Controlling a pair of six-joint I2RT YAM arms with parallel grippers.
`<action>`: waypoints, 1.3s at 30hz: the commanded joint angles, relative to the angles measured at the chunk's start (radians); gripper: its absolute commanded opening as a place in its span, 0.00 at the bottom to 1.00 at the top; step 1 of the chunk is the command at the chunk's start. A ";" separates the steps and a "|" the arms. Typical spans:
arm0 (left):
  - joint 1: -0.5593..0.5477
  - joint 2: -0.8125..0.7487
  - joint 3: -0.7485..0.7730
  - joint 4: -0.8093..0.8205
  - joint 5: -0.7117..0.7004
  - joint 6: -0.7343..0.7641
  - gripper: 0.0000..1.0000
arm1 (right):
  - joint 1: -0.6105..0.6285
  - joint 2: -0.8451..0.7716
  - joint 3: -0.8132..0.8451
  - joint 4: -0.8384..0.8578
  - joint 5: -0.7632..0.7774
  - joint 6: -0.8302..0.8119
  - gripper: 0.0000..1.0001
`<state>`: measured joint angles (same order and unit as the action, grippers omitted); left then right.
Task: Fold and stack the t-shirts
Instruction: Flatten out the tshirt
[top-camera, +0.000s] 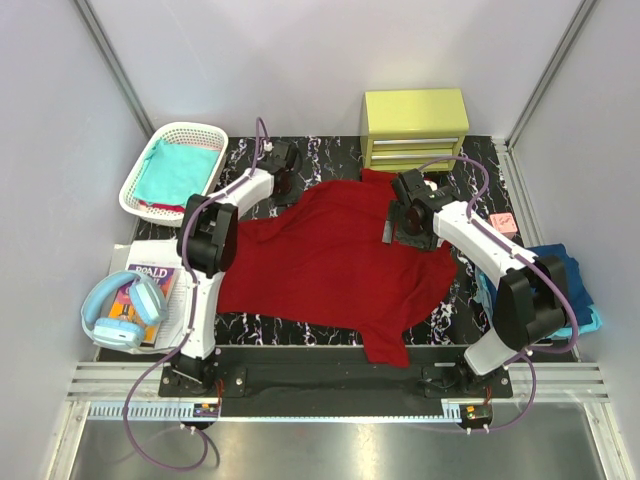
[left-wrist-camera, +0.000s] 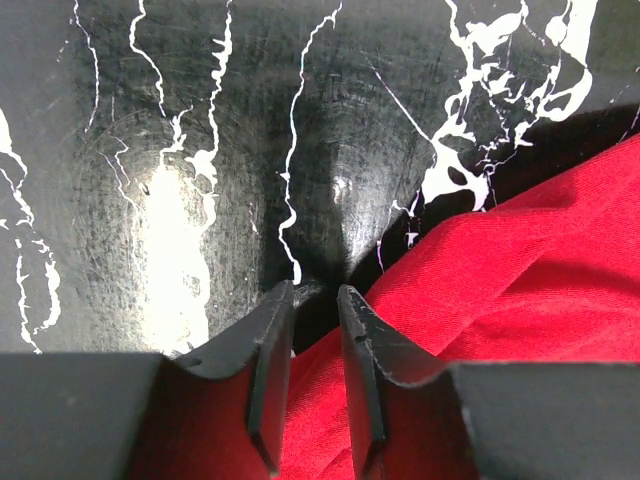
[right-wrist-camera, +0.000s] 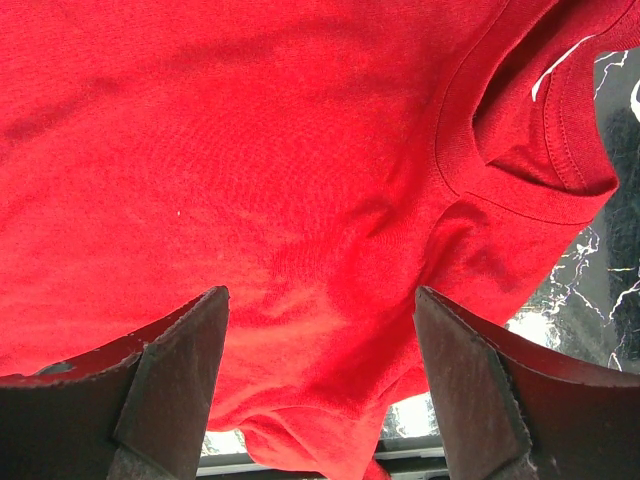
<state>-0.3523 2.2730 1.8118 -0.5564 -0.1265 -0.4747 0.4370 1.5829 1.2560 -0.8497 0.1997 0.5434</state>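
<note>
A dark red t-shirt lies spread across the black marbled table. My left gripper is at its far left edge. In the left wrist view the left gripper is narrowed to a slim gap with the red cloth running between the jaws. My right gripper hovers over the shirt's far right part. It stands wide open above the red cloth in the right wrist view, with the collar to its right. A teal shirt fills the basket. Blue shirts are piled at the right.
A white lattice basket stands at the far left. A yellow drawer unit sits at the back, close behind the right gripper. A small pink block lies right of the right arm. Headphones rest on a book at the near left.
</note>
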 joint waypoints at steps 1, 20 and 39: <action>0.001 -0.029 0.043 0.016 0.018 0.011 0.25 | 0.008 -0.003 0.020 0.015 0.017 -0.002 0.82; -0.079 -0.325 -0.308 0.052 -0.028 -0.044 0.00 | 0.012 0.008 0.016 0.023 -0.008 0.001 0.81; -0.185 -0.424 -0.457 0.058 -0.103 -0.071 0.12 | 0.017 -0.035 -0.029 0.026 0.003 0.013 0.81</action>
<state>-0.5411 1.9438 1.3479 -0.5255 -0.1467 -0.5365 0.4446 1.5871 1.2385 -0.8402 0.1970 0.5468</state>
